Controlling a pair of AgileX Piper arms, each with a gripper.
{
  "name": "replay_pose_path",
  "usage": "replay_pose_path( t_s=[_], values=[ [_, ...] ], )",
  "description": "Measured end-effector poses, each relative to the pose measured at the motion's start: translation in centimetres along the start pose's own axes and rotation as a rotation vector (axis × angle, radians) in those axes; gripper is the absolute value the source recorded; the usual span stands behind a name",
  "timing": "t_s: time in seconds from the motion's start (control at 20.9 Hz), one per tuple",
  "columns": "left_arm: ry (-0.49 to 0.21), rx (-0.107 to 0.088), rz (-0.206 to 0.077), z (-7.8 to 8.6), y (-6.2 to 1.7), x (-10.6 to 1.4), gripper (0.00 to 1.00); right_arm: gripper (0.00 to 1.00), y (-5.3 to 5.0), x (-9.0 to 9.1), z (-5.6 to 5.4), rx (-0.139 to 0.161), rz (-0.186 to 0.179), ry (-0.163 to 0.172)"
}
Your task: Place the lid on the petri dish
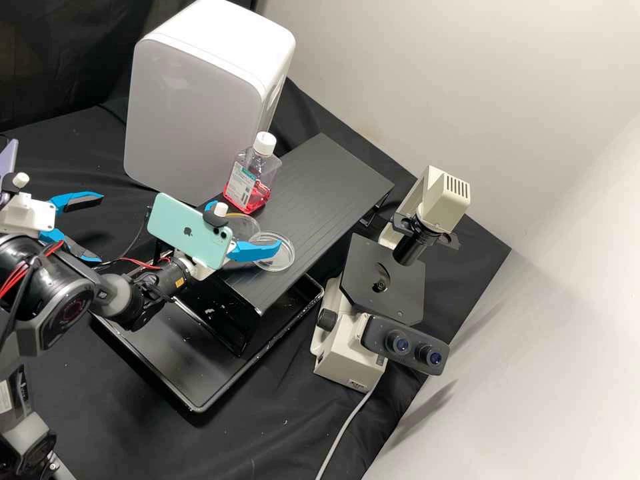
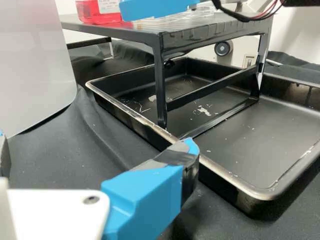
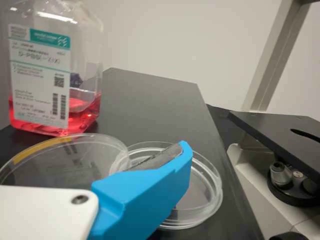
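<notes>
**Lid** [image 3: 60, 160]: clear round cover with a yellow streak near one edge. It sits at the lower left of the right wrist view, tilted, with its near edge overlapping the rim of the dish. It appears to be carried at this angle so that it can be slid across and lowered flat.

**Dish** [image 3: 200, 185]: shallow clear base, uncovered, lower centre of the right wrist view. It rests on the black shelf [image 1: 327, 180], close to the front corner, where an arm can get at it.

**Right gripper** [image 1: 244, 233]: centre left of the high view, over the shelf. The blue fingers are spread about as wide as the lid and appear to clamp it across its rim. One finger crosses in front of the dish.

**Left gripper** [image 1: 81, 223]: far left of the high view, well apart from the shelf. The fingers are wide apart and hold nothing. It looks parked out of the way.

**Bottle** [image 1: 250, 177]: clear flask with a white cap, holding red liquid. It stands upright on the shelf behind the dish.

**Tray** [image 2: 280, 190]: black, under the shelf legs, likely there to catch spills.

**Microscope** [image 1: 387, 293]: right of centre in the high view, beside the shelf.

**White box** [image 1: 200, 93]: upper left of the high view, behind the bottle.

**Status**: lid not yet seated. It still has to be centred and levelled over the dish.
</notes>
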Motion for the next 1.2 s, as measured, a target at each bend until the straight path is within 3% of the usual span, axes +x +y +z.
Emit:
replay_pose_path(
  t_s=[0.29, 0.34, 0.67, 1.2],
  values=[
    [0.0, 0.0, 0.0, 0.0, 0.0, 0.0, 1.0, 1.0, 0.04, -0.01, -0.03, 0.0, 0.002, 0.002],
    [0.0, 0.0, 0.0, 0.0, 0.0, 0.0, 1.0, 0.0, 0.04, -0.01, -0.03, 0.0, 0.002, 0.002],
    [0.001, 0.001, -0.005, -0.02, -0.11, 0.03, 1.0, 0.0, 0.05, -0.02, -0.13, -0.03, 0.011, 0.003],
    [0.001, 0.001, -0.005, -0.03, -0.12, 0.03, 1.0, 0.0, 0.09, -0.02, -0.07, -0.026, 0.015, -0.004]
  ],
)
